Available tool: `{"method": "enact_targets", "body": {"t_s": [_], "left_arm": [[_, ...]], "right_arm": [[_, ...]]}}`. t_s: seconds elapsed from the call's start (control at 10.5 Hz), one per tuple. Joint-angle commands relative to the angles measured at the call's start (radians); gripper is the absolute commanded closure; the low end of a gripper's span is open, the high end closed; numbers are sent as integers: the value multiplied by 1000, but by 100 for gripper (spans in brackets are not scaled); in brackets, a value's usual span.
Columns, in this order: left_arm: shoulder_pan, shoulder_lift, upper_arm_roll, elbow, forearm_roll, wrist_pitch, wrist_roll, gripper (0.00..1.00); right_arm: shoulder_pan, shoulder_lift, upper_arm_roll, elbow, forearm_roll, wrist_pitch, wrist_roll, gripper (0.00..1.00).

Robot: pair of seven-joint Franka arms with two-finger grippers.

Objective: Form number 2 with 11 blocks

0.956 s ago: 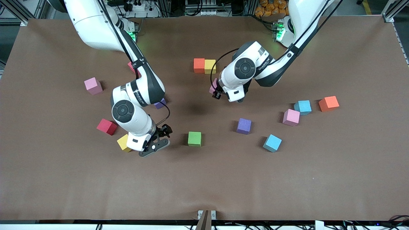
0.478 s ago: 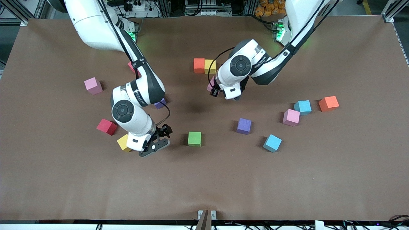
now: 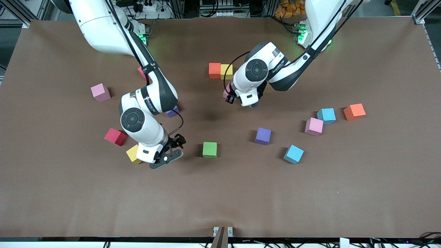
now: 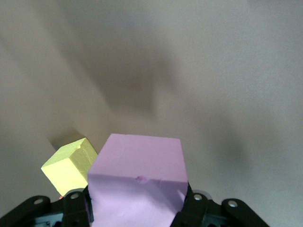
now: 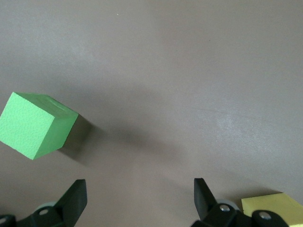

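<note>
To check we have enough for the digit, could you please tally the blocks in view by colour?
Orange blocks: 2
Yellow blocks: 2
Pink blocks: 3
Red blocks: 2
Purple blocks: 2
Light blue blocks: 2
Green blocks: 1
Total: 14

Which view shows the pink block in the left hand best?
The left wrist view: the pink block fills the foreground, clamped in the left hand. The front view shows only a sliver of it beside the wrist. The right wrist view does not show it.
</note>
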Motion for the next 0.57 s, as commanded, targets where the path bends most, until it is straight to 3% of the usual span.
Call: {"method": "enact_targets", "body": {"t_s": [0.0, 0.48], "left_arm": [[-16, -11, 14, -2, -18, 3, -39, 94], [-72, -12, 95, -2, -18, 43, -107, 94]], "right_arm": [[1, 7, 0, 17, 7, -4, 14, 0], [1, 7, 0, 15, 7, -4, 14, 0]]}}
